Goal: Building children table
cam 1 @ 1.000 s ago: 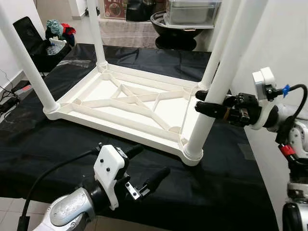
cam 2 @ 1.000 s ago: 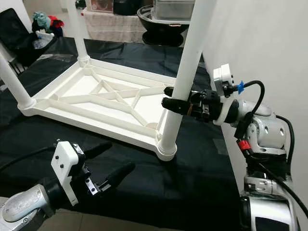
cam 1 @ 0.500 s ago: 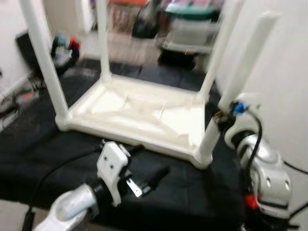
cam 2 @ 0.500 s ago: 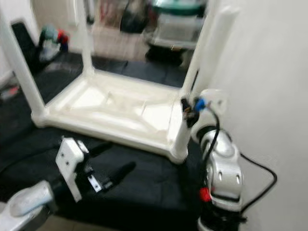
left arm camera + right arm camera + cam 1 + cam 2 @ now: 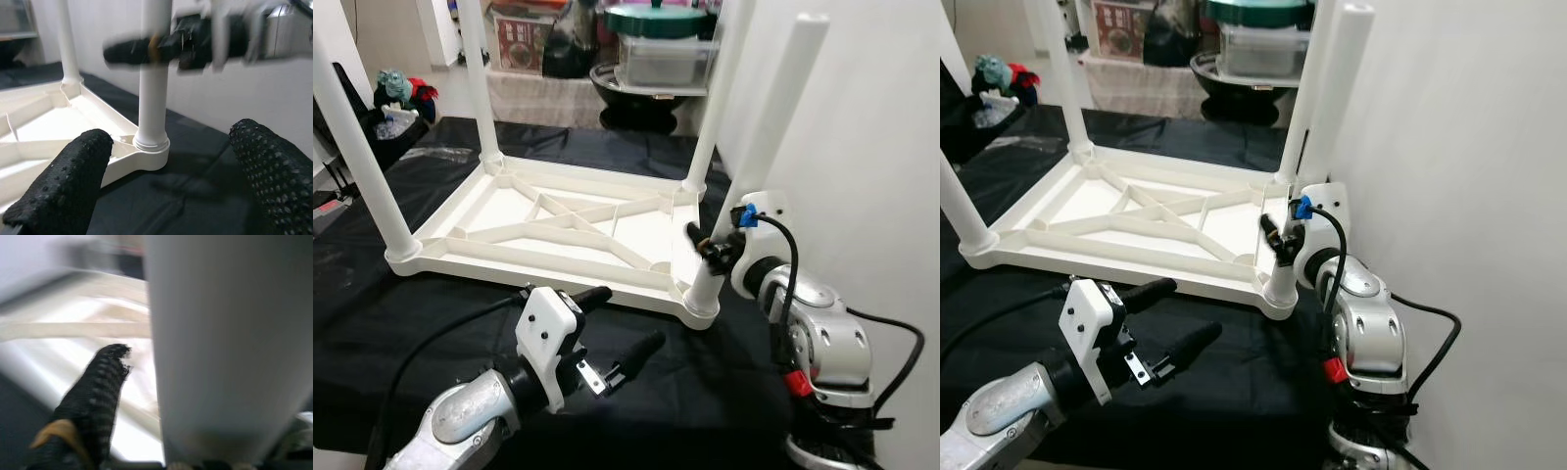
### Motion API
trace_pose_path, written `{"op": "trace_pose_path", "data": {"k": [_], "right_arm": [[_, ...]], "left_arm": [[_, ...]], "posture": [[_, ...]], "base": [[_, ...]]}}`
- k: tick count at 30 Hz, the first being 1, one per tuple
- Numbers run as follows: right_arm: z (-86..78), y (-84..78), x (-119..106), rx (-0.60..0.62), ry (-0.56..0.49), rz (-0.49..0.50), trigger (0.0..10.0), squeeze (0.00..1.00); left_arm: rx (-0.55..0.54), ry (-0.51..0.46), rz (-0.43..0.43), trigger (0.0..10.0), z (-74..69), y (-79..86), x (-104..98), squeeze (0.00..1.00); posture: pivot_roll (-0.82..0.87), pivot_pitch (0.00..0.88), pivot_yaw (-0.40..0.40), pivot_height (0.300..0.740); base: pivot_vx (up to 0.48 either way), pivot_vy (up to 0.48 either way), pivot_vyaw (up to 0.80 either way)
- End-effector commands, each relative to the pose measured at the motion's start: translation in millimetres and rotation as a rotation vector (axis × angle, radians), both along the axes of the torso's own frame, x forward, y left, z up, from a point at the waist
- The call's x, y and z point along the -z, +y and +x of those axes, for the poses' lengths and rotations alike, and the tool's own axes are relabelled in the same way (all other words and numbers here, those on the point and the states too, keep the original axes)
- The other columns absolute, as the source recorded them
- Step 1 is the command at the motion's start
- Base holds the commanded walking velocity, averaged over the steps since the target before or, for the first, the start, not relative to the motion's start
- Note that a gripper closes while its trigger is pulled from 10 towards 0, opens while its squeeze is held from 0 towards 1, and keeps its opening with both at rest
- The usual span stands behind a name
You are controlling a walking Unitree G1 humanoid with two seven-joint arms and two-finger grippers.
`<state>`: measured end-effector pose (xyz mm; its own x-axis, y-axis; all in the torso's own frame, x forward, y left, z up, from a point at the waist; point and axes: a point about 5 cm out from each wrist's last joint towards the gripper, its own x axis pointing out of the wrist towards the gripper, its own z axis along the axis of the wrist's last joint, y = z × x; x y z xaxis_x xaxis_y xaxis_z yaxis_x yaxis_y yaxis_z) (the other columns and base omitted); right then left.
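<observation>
Black cloth (image 5: 401, 323) covered the worktop where the white plastic table (image 5: 548, 220) was laid upside down, four legs pointing up. At 3 o'clock, the right gripper (image 5: 713, 253) was open around the near-right leg (image 5: 759, 157), low on the shaft. At 6 o'clock the left gripper (image 5: 607, 328) was held apart, empty. The piece was judged light, stiff and smooth (probably slippery), best gripped near a leg socket.
</observation>
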<state>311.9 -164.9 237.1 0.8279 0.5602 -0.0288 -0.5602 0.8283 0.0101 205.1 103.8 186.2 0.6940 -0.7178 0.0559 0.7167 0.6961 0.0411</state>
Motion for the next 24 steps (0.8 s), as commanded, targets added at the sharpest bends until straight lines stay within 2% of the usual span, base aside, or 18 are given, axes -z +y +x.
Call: {"op": "trace_pose_path", "data": {"k": [1, 2, 3, 4, 5, 6, 11, 14, 15, 18, 19, 20, 23, 24], "right_arm": [[-9.0, -3.2, -19.1, -0.272, -0.131, -0.026, 10.0, 1.00], [-9.0, -3.2, -19.1, -0.272, -0.131, -0.026, 10.0, 1.00], [-11.4, -30.3, -21.6, -0.392, -0.115, -0.141, 10.0, 1.00], [-11.4, -30.3, -21.6, -0.392, -0.115, -0.141, 10.0, 1.00], [-10.8, -40.1, -25.4, -0.410, -0.106, -0.153, 10.0, 1.00], [-7.9, -54.6, -38.7, -0.429, -0.120, -0.098, 10.0, 1.00], [-5.2, -64.0, -47.4, -0.434, -0.147, -0.075, 10.0, 1.00], [-6.5, -65.9, -48.0, -0.506, -0.131, -0.050, 10.0, 1.00], [-7.1, -65.8, -46.3, -0.543, -0.121, -0.057, 10.0, 0.00], [-7.3, -64.6, -44.4, -0.586, -0.108, -0.040, 10.0, 0.00], [-7.2, -65.5, -42.5, -0.634, -0.102, -0.030, 10.0, 0.00], [-6.9, -66.5, -42.1, -0.673, -0.101, -0.013, 2.6, 0.00], [-5.8, -68.6, -42.4, -0.707, -0.103, -0.003, 2.6, 0.00], [-6.2, -69.6, -43.6, -0.736, -0.108, -0.001, 0.0, 0.00]], "left_arm": [[0.011, 0.014, 0.007, 10.0, -3.3, -0.9, 1.8, 0.00], [0.011, 0.014, 0.007, 10.0, -3.3, -0.9, 1.8, 0.00], [0.013, 0.021, 0.012, 10.0, -5.9, 0.2, 1.0, 0.00], [0.013, 0.021, 0.012, 10.0, -5.9, 0.2, 1.0, 0.00], [0.013, 0.024, 0.015, 10.0, -7.1, 1.0, 0.8, 0.00], [0.011, 0.033, 0.021, 10.0, -10.4, 3.5, 1.2, 0.00], [0.007, 0.040, 0.031, 10.0, -14.1, 6.2, 1.0, 0.00], [0.000, 0.044, 0.034, 10.0, -16.1, 8.1, 0.2, 0.00], [-0.002, 0.046, 0.037, 10.0, -17.2, 8.9, -0.1, 0.00], [-0.002, 0.048, 0.041, 10.0, -18.2, 9.3, -0.3, 0.00], [-0.002, 0.050, 0.043, 10.0, -19.2, 9.5, -0.4, 0.00], [-0.001, 0.051, 0.045, 10.0, -19.9, 9.8, -0.6, 0.00], [-0.001, 0.052, 0.047, 10.0, -20.5, 10.0, -0.8, 0.00], [-0.001, 0.053, 0.048, 10.0, -20.7, 10.2, -0.9, 0.00]], "posture": [[-0.01, 0.095, -0.079, 0.740], [-0.01, 0.095, -0.079, 0.740], [0.01, 0.105, -0.079, 0.740], [0.01, 0.105, -0.079, 0.740], [0.01, 0.109, -0.077, 0.740], [0.01, 0.116, -0.074, 0.740], [0.04, 0.131, -0.070, 0.740], [0.05, 0.135, -0.068, 0.740], [0.06, 0.140, -0.065, 0.740], [0.06, 0.136, -0.063, 0.740], [0.07, 0.137, -0.062, 0.740], [0.07, 0.134, -0.060, 0.740], [0.07, 0.134, -0.060, 0.740], [0.07, 0.132, -0.061, 0.740]], "base": [[0.000, 0.000, 0.00], [0.000, 0.000, 0.00], [0.000, 0.000, 0.00], [0.000, 0.000, 0.00], [0.000, 0.000, 0.00], [0.000, 0.000, 0.00], [0.000, 0.000, 0.00], [0.000, 0.000, 0.00], [0.000, 0.000, 0.00], [0.000, 0.000, 0.00], [0.000, 0.000, 0.00], [0.000, 0.000, 0.00], [0.000, 0.000, 0.00], [0.000, 0.000, 0.00]]}}
